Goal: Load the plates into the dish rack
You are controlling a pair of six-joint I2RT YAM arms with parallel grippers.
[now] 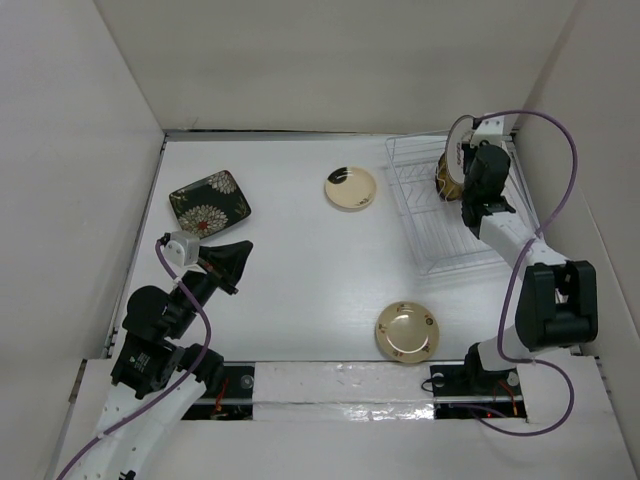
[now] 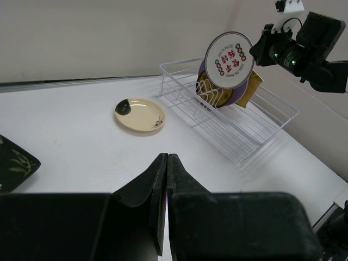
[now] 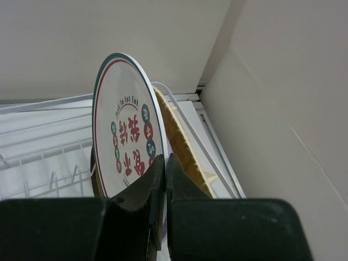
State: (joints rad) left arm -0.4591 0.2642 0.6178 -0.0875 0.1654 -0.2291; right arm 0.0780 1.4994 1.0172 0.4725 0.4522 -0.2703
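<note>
The right hand (image 3: 163, 163) pinched the white-rimmed, red-patterned round plate (image 3: 126, 142) upright over the white wire dish rack (image 1: 440, 235). Racking it seemed the step, needing lowering between tines. The left hand (image 2: 166, 159) was closed, empty.

Plate (image 3: 126, 138), face side: four large red characters in East Asian script at centre, set in two rows of two; above them a small curved line of dark Latin lettering, seemingly "Love to Eat", too fine to confirm; around them green and red roundels, each with one white character, not legible. Same markings on plate (image 2: 229, 60) in left wrist view, smaller, unreadable
</note>
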